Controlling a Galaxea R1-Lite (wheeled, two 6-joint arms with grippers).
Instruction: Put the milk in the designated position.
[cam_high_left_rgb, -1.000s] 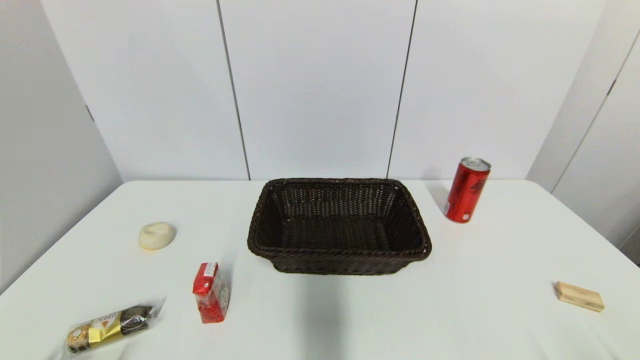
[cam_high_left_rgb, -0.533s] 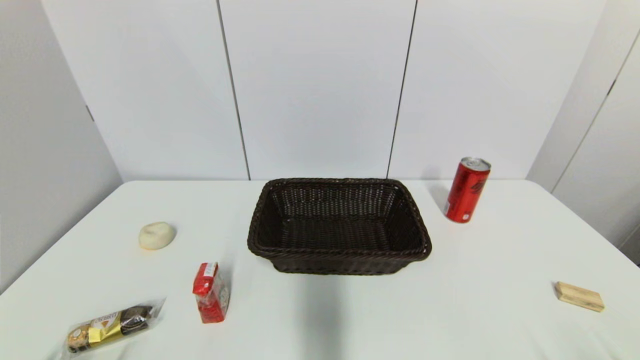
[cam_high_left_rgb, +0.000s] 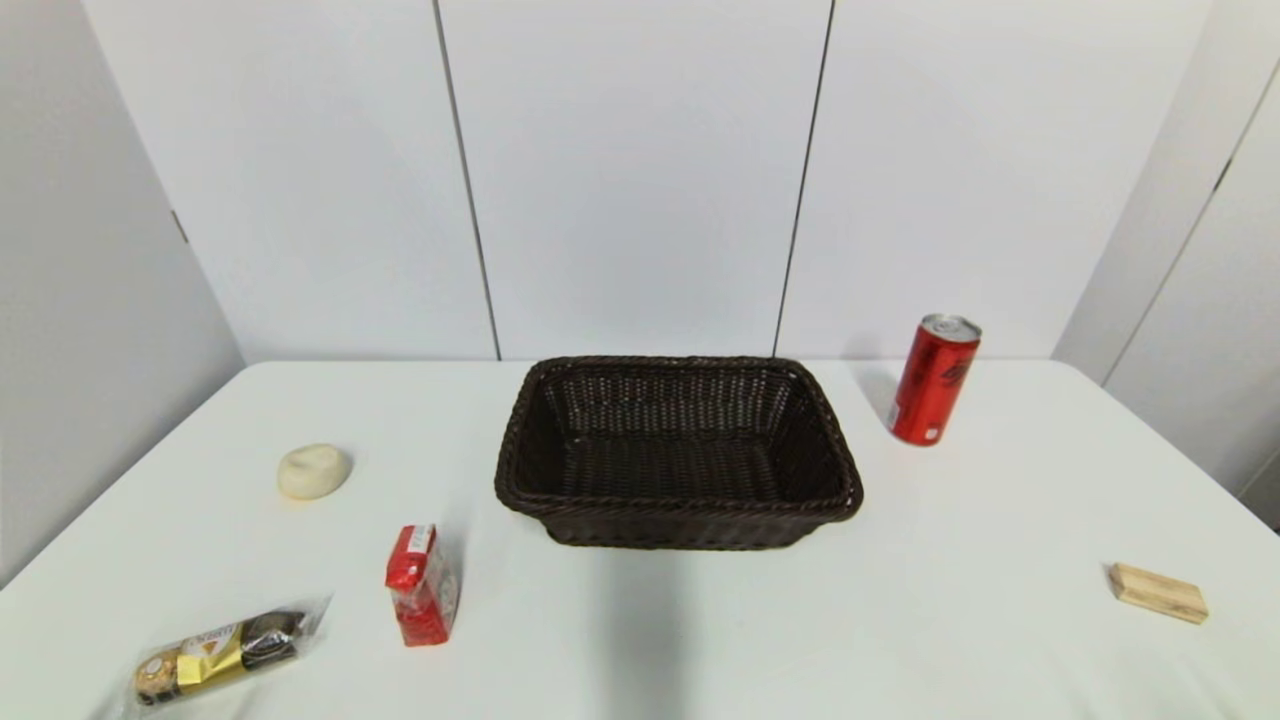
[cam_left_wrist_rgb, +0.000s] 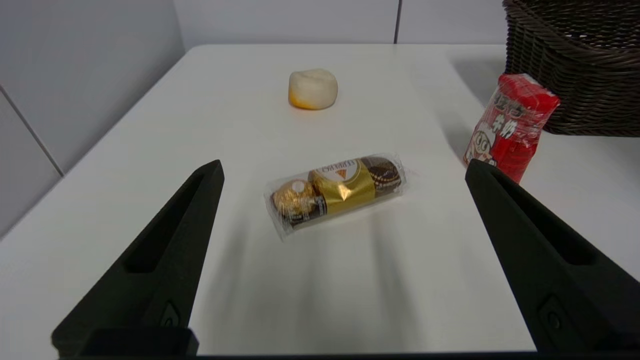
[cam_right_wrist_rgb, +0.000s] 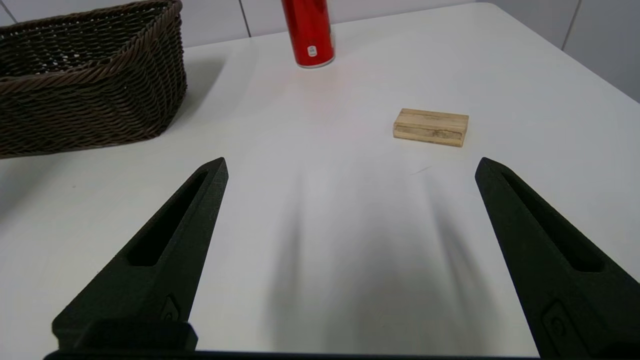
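Nothing had shifted over the last second: the milk carton (cam_high_left_rgb: 423, 585) stood untouched on the counter (cam_high_left_rgb: 900, 620), left of the wicker basket (cam_high_left_rgb: 678, 452), while the left gripper (cam_left_wrist_rgb: 342, 170) and right gripper (cam_right_wrist_rgb: 350, 167) hung spread wide and empty, so the pickup had not begun.

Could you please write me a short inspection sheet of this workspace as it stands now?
Surface: white table, bare patches in front.
Job's things: small red wrapped milk carton upright, front left, untouched.
Clutter: dark wicker basket centre; tall red can; gold chocolate pack; pale round bun; wooden block.
Grippers: left tool open short of chocolate pack; right tool open near block.
Cables: nothing seen.
Surroundings: plain white wall panels.
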